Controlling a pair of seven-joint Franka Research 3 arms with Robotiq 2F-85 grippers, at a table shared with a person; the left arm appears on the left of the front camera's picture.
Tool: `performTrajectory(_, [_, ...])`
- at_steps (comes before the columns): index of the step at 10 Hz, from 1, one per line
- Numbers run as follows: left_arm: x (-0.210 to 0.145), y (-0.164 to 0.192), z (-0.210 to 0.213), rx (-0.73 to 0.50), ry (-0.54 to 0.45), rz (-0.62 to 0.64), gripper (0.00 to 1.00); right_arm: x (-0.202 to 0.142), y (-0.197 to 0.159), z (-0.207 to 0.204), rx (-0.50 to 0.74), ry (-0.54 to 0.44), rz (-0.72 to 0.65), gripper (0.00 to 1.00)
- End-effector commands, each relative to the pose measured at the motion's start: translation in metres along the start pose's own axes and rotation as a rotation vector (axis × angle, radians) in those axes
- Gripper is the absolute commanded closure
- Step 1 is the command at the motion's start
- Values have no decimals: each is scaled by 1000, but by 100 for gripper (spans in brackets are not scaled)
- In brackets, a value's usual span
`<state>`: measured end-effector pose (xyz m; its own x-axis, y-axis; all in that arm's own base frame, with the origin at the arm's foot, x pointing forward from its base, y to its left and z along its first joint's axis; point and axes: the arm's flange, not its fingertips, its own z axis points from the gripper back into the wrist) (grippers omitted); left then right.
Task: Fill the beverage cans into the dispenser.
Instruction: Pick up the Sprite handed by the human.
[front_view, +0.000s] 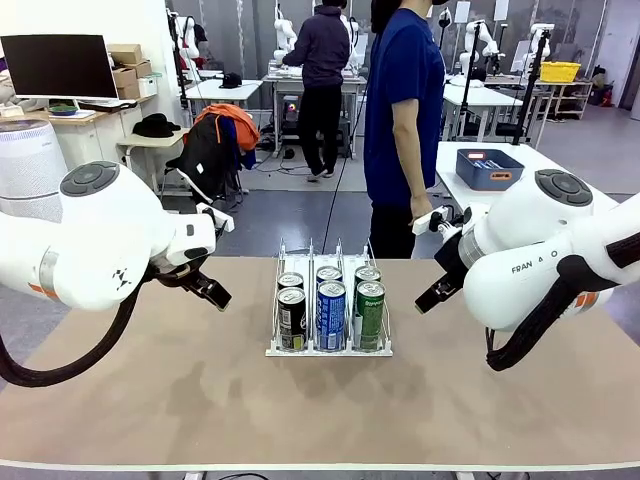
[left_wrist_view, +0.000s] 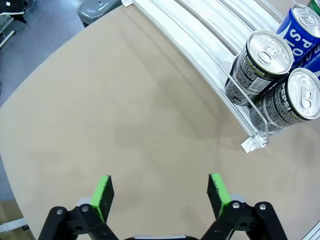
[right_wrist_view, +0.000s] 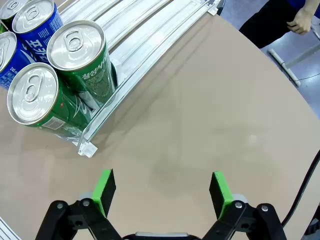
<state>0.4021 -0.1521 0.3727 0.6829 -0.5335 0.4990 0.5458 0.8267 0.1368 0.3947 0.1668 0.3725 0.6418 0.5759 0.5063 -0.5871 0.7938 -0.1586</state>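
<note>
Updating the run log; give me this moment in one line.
left claw: open, empty | right claw: open, empty | dispenser: two black cans, two blue cans, two green cans

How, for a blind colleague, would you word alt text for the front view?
A white dispenser holds six beverage cans, two per lane: black, blue, green. The left gripper and right gripper hover empty either side; a person stands beyond the table.

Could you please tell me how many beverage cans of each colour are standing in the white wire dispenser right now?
Black slim metal cans with silver tops: 2
Blue slim metal cans with white lettering: 2
Green slim metal cans with white lettering: 2
Total: 6
</note>
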Motion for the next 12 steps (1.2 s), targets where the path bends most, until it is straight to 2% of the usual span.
performTrajectory(1, [0,0,0,0,0,1,0,0,0,0,0,0,-1,0])
performTrajectory(9, [0,-1,0,0,0,-1,0,0,0,0,0,0,0,0])
performTrajectory(10, [11,4,6,-73,10,-10,0,0,-17,9,52,27,-5,0])
performTrajectory(11, [17,7,16,-126,48,-27,0,1,-27,22,89,41,-26,0])
performTrajectory(12, [17,15,30,-116,131,-13,0,3,-30,37,129,47,-45,0])
